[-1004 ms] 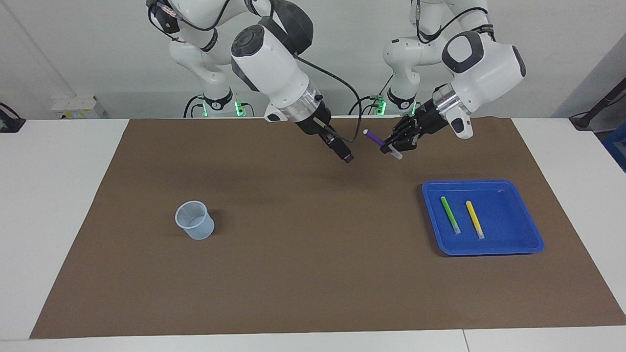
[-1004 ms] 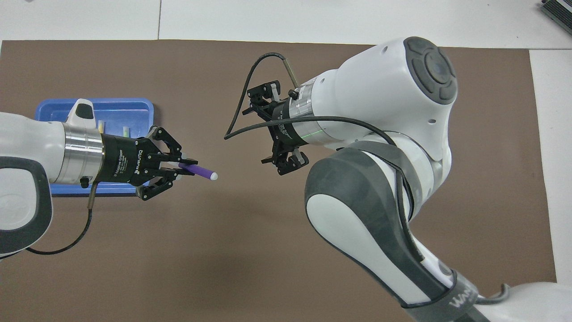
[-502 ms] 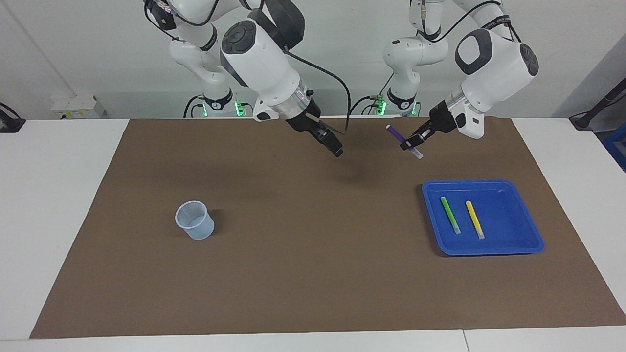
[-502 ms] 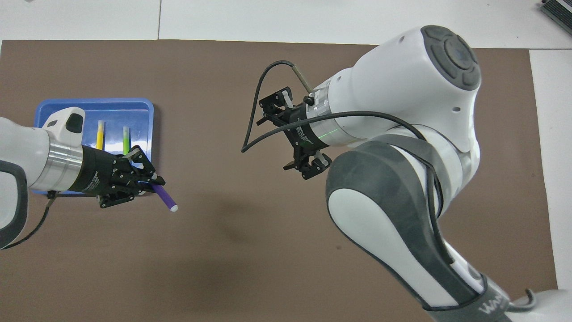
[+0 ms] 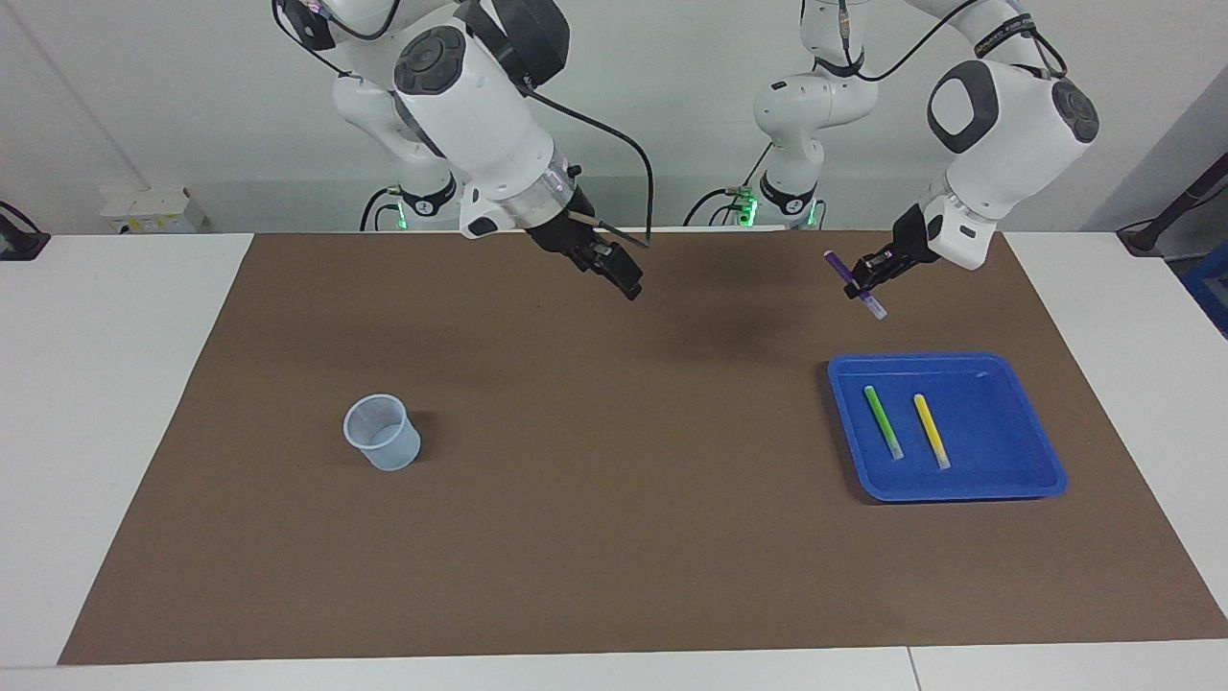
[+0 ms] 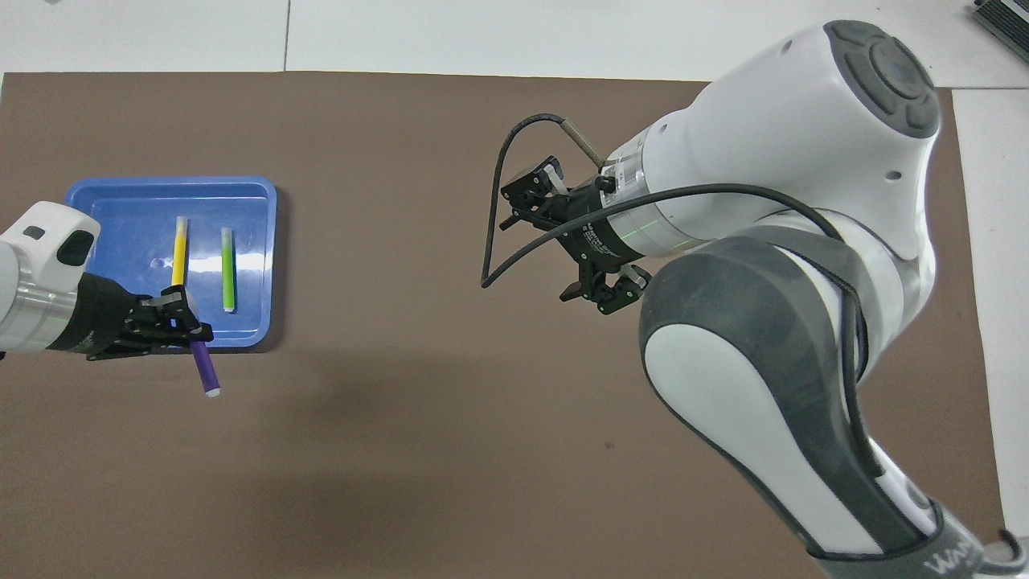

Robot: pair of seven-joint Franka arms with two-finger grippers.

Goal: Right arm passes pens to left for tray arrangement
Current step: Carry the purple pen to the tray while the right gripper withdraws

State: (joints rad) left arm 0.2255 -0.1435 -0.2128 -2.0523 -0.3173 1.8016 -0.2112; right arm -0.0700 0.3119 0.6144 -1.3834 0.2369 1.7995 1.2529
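Left end effector [image 5: 866,285] is gripping the slim purple marker pen [image 5: 853,284]; it needs aligning over the shallow blue plastic tray [image 5: 1017,488] beside the yellow pen [image 5: 931,430]; right end effector [image 5: 625,279] is hanging open.

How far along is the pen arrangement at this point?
Two of three done: the green pen and yellow pen lie side by side in the tray. In hand: the left gripper holds the purple pen above the mat near the tray. The right gripper hangs open, empty. Left: placing the purple pen.

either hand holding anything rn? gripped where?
Left hand is shut on the purple pen, gripped partway along the barrel, nearer its clear whitish end. Right hand is open, holding nothing.
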